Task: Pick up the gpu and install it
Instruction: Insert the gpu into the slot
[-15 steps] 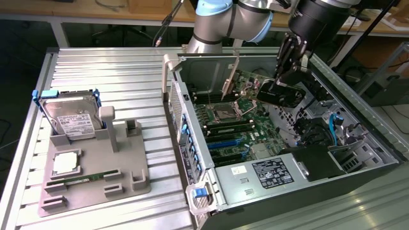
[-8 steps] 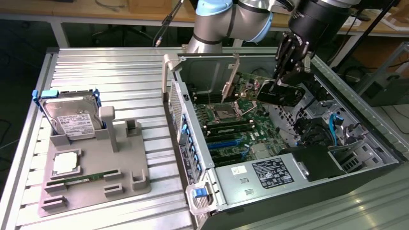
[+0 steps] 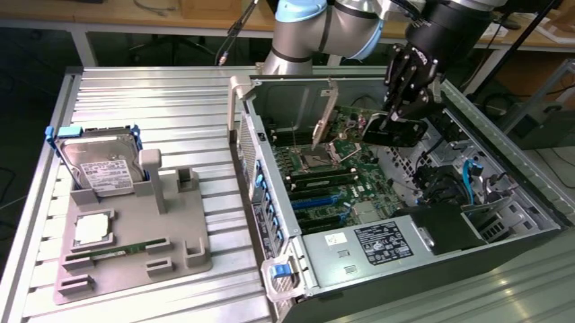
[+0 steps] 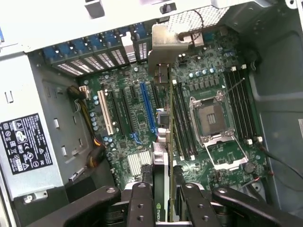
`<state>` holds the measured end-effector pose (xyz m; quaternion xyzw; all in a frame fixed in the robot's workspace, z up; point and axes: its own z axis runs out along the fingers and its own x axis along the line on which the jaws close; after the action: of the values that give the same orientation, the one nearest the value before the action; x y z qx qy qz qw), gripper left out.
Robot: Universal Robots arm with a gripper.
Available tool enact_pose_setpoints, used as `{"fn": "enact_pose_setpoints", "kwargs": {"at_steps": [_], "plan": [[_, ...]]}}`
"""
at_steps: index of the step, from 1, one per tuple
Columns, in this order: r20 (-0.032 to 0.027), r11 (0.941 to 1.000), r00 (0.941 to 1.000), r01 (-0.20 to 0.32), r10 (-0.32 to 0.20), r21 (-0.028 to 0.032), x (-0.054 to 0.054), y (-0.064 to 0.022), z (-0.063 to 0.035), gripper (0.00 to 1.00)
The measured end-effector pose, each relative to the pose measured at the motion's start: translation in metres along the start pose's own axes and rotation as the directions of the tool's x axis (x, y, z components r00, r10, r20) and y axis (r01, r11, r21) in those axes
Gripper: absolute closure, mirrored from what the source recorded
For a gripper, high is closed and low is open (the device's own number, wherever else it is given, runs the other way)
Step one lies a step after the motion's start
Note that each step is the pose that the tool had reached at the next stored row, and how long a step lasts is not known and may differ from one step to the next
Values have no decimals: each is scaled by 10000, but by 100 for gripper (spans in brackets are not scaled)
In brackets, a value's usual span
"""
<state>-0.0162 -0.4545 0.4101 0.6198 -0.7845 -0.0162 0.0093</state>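
Gripping tool: clamping gpu edge-on.
gpu: hanging over motherboard, two o'clock from socket, exterior view.
Edges: clearing case walls.

Exterior view was shot from high up and well back, angled down over the table and open PC case. Wrist view was pointed down into the case from close in, past the gripper. Motherboard was covered by both.
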Motion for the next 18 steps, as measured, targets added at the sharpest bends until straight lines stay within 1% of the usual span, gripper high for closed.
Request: {"fn": "enact_pose_setpoints", "kwargs": {"at_steps": [2,6,10,12,15,18], "plan": [[-13,9993,9993,373,-373,-2,0,0,0,73],[-31,9963,9963,861,-861,-6,0,0,0,73],[-47,9912,9912,1322,-1322,-10,0,0,1,73],[-56,9878,9878,1558,-1558,-13,0,0,0,73],[-66,9829,9829,1842,-1842,-16,0,0,0,73],[-67,9825,9825,1861,-1861,-11,0,0,2,73]]}}
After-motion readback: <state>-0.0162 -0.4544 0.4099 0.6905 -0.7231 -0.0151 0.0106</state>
